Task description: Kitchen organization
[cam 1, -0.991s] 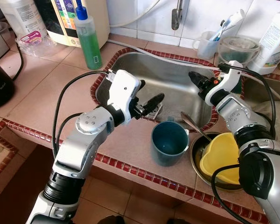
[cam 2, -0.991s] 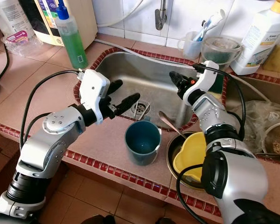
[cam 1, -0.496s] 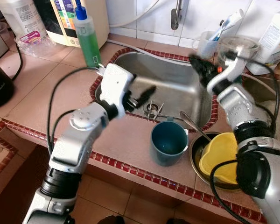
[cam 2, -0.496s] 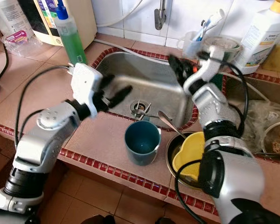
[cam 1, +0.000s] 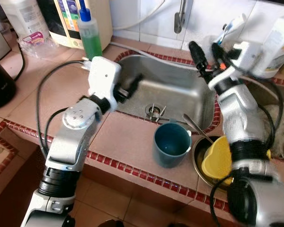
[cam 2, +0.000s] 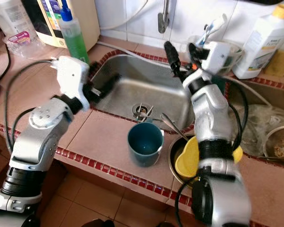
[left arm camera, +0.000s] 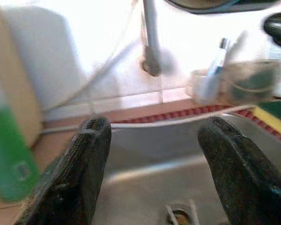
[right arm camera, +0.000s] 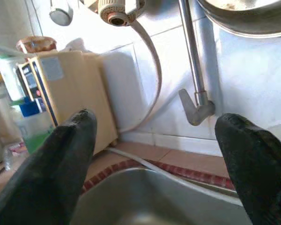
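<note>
Honestly this looks like early days for the kitchen tidy-up. Both end effectors are empty, fingers spread wide apart. The left end effector [cam 1: 130, 87] hovers over the near-left rim of the stainless steel sink [cam 1: 180, 90]. The right end effector [cam 1: 206, 52] is lifted over the sink's far-right corner, pointing towards the metal tap [right arm camera: 195, 89] on the white tiled wall.

Nothing seems put away yet, as far as I can judge. The dark teal plastic cup [cam 1: 171, 144] stands upright on the terracotta tiled worktop [cam 1: 128, 137], just in front of the sink. Right beside it is a round metal bowl [cam 1: 199, 158] holding a yellow plastic scoop-like thing [cam 1: 217, 158], and a metal spoon [cam 1: 195, 125] leans out of the bowl towards the sink. The basin itself has only some thin utensils at its drain [cam 1: 153, 110], no dishes.

Off to the back-left sits a green liquid soap bottle with a blue cap [cam 1: 90, 35], and a white mug with a toothbrush [cam 2: 206, 40] stands behind the right arm.

So my guess: cup, bowl and spoon are all still left to sort, and neither arm has committed to any of them.
</note>
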Controlling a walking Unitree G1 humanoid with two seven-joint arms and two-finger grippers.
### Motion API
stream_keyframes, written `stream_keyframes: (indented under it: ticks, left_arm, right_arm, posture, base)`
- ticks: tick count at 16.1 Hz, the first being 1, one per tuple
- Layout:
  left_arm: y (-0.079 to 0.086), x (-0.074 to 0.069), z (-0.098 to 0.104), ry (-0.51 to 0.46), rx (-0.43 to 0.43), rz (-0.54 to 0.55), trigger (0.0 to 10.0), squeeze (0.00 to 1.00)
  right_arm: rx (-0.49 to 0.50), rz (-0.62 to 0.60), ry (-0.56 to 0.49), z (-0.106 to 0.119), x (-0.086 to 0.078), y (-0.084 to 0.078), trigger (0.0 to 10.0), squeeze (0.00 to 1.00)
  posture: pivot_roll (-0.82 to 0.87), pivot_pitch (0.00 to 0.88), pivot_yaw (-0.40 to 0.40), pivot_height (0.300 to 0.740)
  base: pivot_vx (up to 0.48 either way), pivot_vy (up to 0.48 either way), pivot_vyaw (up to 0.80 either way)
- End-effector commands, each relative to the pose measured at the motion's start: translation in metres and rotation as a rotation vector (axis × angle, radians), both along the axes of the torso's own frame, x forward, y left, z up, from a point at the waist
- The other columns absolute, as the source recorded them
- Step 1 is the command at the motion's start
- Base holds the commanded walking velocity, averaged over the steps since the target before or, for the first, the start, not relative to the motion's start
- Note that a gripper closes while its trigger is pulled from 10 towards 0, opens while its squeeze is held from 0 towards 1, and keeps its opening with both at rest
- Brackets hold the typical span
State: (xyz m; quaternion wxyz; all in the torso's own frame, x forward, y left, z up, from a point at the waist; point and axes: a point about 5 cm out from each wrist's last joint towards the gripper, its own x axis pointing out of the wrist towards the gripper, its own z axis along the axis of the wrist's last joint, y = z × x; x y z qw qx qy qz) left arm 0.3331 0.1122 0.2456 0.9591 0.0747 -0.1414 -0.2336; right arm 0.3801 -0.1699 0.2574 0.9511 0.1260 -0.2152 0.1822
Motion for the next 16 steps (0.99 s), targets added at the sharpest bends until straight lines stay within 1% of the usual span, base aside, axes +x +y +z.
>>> stream_keyframes:
  ticks: [1,3,5,7,8,9,11,12,14,16]
  left_arm:
    - [0.009,0.0,-0.008,0.011,-0.011,0.054,10.0,0.0]
    - [0.012,0.0,-0.01,0.018,-0.031,0.068,10.0,0.0]
    - [0.015,-0.001,-0.015,0.026,-0.068,0.094,10.0,0.0]
    - [0.019,-0.004,-0.022,0.027,-0.074,0.123,10.0,0.0]
    - [0.022,-0.008,-0.028,0.016,-0.077,0.135,10.0,0.0]
    - [0.024,-0.01,-0.034,0.024,-0.079,0.159,10.0,0.0]
    - [0.025,-0.014,-0.041,0.04,-0.096,0.171,10.0,0.0]
    - [0.025,-0.016,-0.044,0.051,-0.093,0.158,10.0,0.0]
    - [0.03,-0.02,-0.052,0.071,-0.102,0.171,10.0,0.0]
    - [0.032,-0.023,-0.054,0.07,-0.102,0.171,10.0,0.0]
  right_arm:
    - [-0.017,-0.036,-0.061,0.007,-0.012,0.001,10.0,1.0]
    - [-0.016,-0.061,-0.08,0.007,-0.02,0.0,10.0,1.0]
    - [-0.029,-0.114,-0.112,0.002,-0.035,0.001,10.0,1.0]
    - [-0.058,-0.162,-0.124,-0.01,-0.049,0.007,10.0,1.0]
    - [-0.087,-0.195,-0.125,-0.02,-0.059,0.013,10.0,1.0]
    - [-0.1,-0.21,-0.1,-0.028,-0.064,0.015,10.0,1.0]
    - [-0.124,-0.224,-0.078,-0.034,-0.069,0.018,10.0,1.0]
    - [-0.129,-0.229,-0.069,-0.036,-0.07,0.017,10.0,1.0]
    - [-0.153,-0.245,-0.053,-0.039,-0.074,0.017,10.0,1.0]
    - [-0.167,-0.258,-0.046,-0.04,-0.076,0.016,10.0,1.0]
  posture:
    - [-0.11,0.041,0.008,0.74]
    - [-0.12,0.034,0.012,0.74]
    - [-0.13,0.023,0.014,0.74]
    - [-0.13,0.026,0.016,0.74]
    - [-0.14,0.029,0.02,0.74]
    - [-0.14,0.032,0.023,0.74]
    - [-0.14,0.036,0.025,0.74]
    - [-0.14,0.039,0.024,0.74]
    - [-0.15,0.043,0.021,0.74]
    - [-0.14,0.043,0.016,0.74]
  base:
    - [0.0,0.0,0.0]
    - [0.0,0.0,0.0]
    - [0.0,0.0,0.0]
    - [0.0,0.0,0.0]
    - [0.0,0.0,0.0]
    - [0.0,0.0,0.0]
    - [0.0,0.0,0.0]
    - [0.0,0.0,0.0]
    - [0.0,0.0,0.0]
    - [0.0,0.0,0.0]
